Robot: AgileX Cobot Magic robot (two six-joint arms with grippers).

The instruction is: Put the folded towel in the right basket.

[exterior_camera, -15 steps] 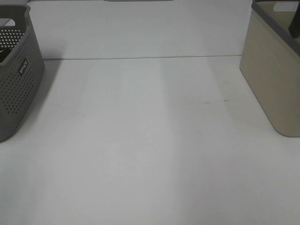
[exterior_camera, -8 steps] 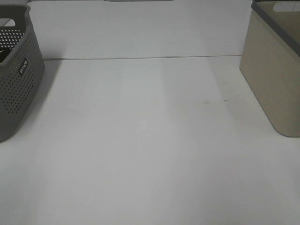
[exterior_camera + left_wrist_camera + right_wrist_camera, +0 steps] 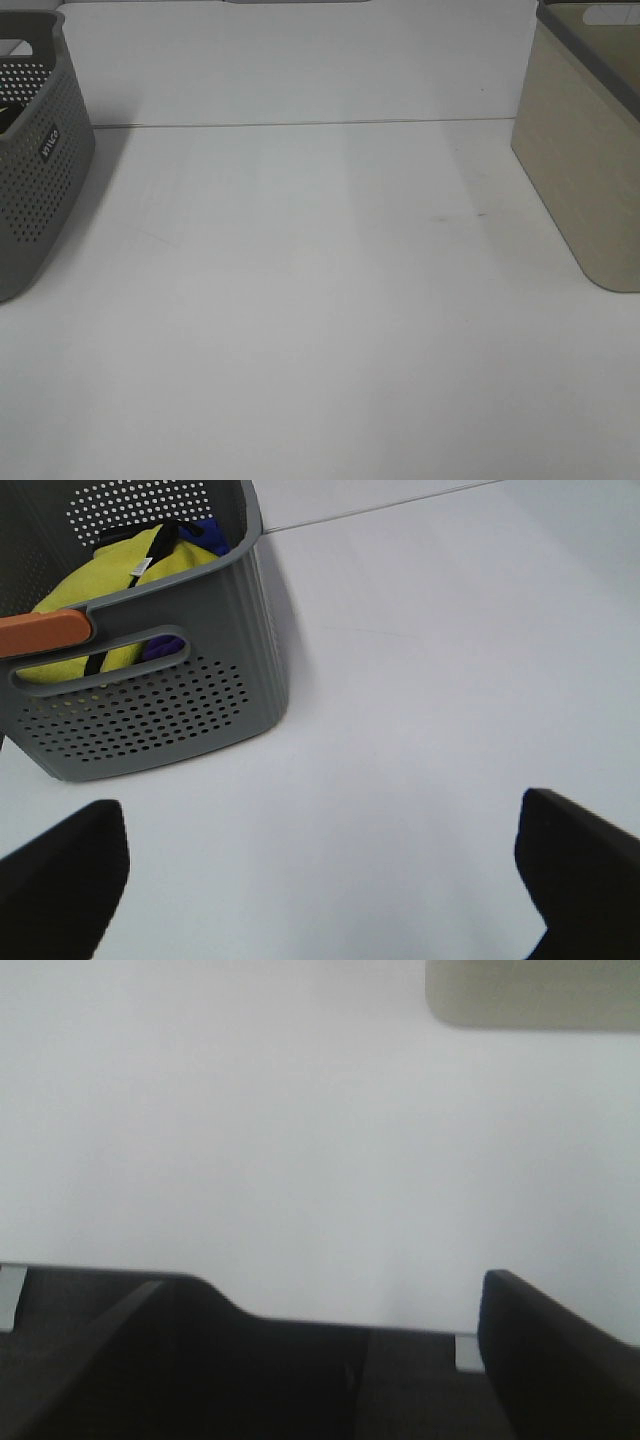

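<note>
The right basket (image 3: pixel 590 150) is beige with a grey rim and stands at the table's right edge; its inside is hidden. Its corner also shows in the right wrist view (image 3: pixel 530 995). No folded towel shows on the table. Neither gripper shows in the exterior high view. My left gripper (image 3: pixel 320 825) is open and empty over bare table beside the grey basket. My right gripper (image 3: pixel 345 1295) is open and empty, its dark fingers (image 3: pixel 530 1340) over bare table some way from the beige basket.
A grey perforated basket (image 3: pixel 35 170) stands at the left edge. In the left wrist view it (image 3: pixel 150 700) holds yellow fabric (image 3: pixel 110 590) and something blue-purple (image 3: pixel 165 645). The white table (image 3: pixel 300 300) has a seam along its back.
One second ago a dark part of the right arm showed above the beige basket's rim at the top right; it has gone out of the exterior high view. Nothing else moved.
</note>
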